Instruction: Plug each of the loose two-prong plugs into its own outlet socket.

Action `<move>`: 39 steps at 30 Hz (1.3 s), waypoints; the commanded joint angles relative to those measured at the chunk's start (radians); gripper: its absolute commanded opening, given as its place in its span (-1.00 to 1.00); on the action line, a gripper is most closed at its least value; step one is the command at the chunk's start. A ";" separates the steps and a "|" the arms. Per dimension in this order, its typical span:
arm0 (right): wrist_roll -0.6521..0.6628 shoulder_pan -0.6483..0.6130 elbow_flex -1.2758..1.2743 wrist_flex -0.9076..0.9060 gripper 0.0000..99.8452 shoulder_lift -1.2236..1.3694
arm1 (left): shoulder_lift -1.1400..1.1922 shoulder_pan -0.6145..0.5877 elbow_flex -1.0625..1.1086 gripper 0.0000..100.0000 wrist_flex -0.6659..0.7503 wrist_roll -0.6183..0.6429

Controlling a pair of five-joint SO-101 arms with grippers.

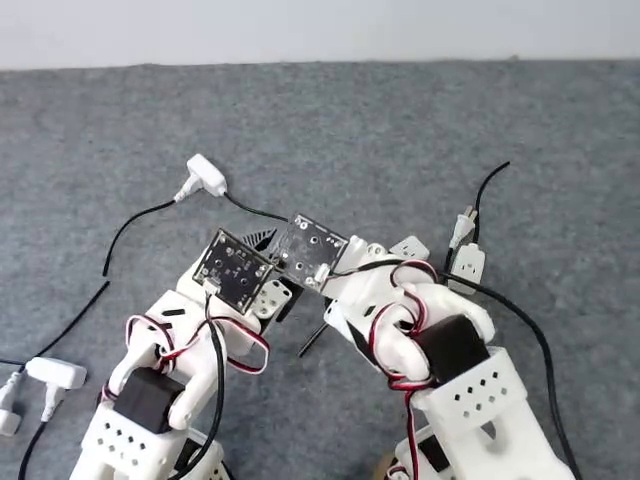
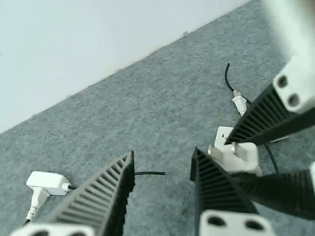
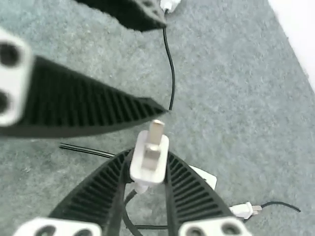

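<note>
Our right tool (image 3: 148,169) held a white two-prong plug (image 3: 150,152) pinched, prongs pointing out; we judged the prongs must meet the slots squarely. Our left tool (image 2: 162,167) stood part open just beside. A white outlet socket (image 1: 468,265) lay near on the table (image 1: 400,130), a black cord (image 1: 520,315) crossing the approach.

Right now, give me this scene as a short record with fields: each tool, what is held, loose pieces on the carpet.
Left tool: open, holding nothing, close beside the right tool
Right tool: shut on a white two-prong plug, prongs pointing away from the wrist
Near right arm: small white plug lying next to a white block, both on the carpet
Far left: white piece on a black cable
Surface: grey carpet
</note>
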State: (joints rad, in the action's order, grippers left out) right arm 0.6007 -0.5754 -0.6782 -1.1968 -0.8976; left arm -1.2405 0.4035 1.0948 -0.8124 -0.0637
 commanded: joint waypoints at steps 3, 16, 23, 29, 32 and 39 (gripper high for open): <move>0.006 -0.016 0.066 -0.013 -0.98 0.004 | -0.009 0.002 -0.012 -0.62 0.032 -0.009; 0.006 -0.018 0.064 -0.010 -0.98 0.005 | -0.011 0.008 -0.120 -0.62 -0.089 -0.003; 0.006 -0.018 0.064 -0.012 -0.98 0.005 | -0.011 0.020 -0.120 -0.62 -0.089 -0.005; 0.006 -0.018 0.064 -0.013 -0.98 -0.005 | -0.011 0.041 -0.122 -0.62 -0.083 -0.020; 0.006 -0.016 0.064 -0.015 -0.98 -0.005 | -0.011 0.043 -0.124 -0.62 -0.075 -0.020; 0.006 -0.021 0.069 -0.013 -0.98 -0.007 | -0.107 0.044 -0.159 -0.62 -0.126 -0.018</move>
State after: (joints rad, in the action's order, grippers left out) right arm 0.6022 -0.5846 -0.6767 -1.2045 -0.8976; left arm -1.2651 0.4434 0.9981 -0.9122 -0.0713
